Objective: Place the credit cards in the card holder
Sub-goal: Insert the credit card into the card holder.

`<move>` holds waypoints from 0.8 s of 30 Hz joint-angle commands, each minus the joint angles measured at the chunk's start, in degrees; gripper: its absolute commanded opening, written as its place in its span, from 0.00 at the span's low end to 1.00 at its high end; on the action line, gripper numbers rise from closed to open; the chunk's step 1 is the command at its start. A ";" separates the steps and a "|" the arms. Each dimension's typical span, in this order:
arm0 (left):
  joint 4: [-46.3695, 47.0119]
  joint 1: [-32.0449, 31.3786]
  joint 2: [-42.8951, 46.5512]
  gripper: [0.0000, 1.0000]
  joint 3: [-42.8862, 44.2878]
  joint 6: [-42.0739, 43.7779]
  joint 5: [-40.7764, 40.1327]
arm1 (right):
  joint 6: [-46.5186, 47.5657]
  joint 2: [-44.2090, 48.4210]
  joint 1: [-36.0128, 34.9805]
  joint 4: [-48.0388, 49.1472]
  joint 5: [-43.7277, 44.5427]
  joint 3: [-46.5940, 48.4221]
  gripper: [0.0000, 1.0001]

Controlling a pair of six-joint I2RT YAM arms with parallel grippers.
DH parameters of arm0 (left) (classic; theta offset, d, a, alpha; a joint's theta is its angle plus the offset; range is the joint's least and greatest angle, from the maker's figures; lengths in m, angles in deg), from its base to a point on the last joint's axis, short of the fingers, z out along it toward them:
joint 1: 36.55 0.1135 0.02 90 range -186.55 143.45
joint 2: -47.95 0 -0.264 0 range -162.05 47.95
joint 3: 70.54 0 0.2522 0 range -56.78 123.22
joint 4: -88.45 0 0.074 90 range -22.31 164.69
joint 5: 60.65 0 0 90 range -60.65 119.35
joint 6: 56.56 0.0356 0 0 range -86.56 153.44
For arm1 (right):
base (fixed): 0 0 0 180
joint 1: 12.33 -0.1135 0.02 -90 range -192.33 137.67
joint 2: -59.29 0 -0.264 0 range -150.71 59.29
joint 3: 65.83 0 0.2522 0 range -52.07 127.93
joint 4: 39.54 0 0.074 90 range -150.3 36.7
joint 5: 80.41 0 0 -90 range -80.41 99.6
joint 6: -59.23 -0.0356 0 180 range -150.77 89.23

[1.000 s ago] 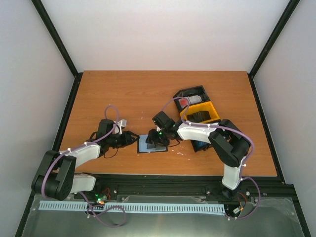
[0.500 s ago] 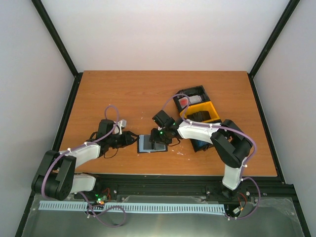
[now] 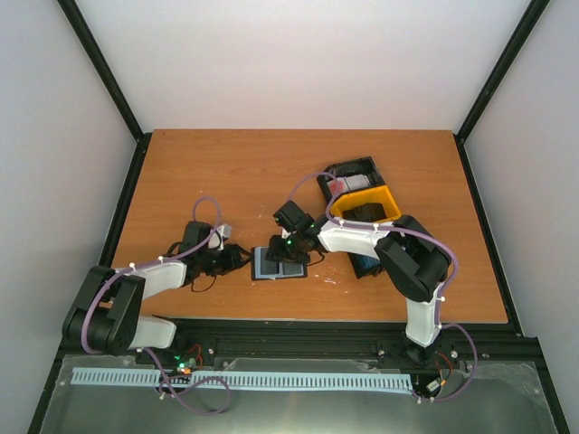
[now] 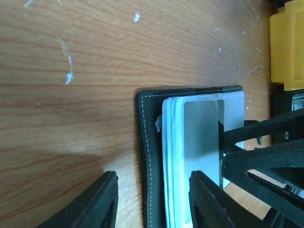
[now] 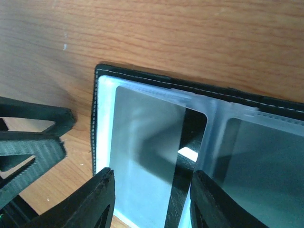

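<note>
Card holder (image 4: 148, 142) open on table (image 3: 226, 172), grey card (image 5: 147, 133) beneath right gripper (image 5: 152, 190)

Bright, even lighting; sharp overhead view, glare and shadow in the wrist views.
Overhead view: diffuse light, only faint shadows on the table (image 3: 226, 172). Left wrist view: broad soft shadow at lower left, left fingers (image 4: 107, 204) slightly soft. Right wrist view: pale glare along the card holder (image 5: 142, 77) sleeves, right fingers (image 5: 102, 204) soft-edged.
</note>
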 commanded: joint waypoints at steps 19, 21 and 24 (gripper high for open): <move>-1.36 0.06 1.36 0.51 2.70 0.69 -1.98 | 9.76 3.13 0.81 -3.60 2.92 2.35 0.54; -2.74 0.06 2.77 0.54 3.41 0.52 -3.78 | 11.41 7.28 1.89 -4.04 5.93 1.06 0.56; -5.59 0.05 5.22 0.58 5.41 0.66 -6.81 | 13.62 14.43 4.37 -5.56 10.57 -1.32 0.57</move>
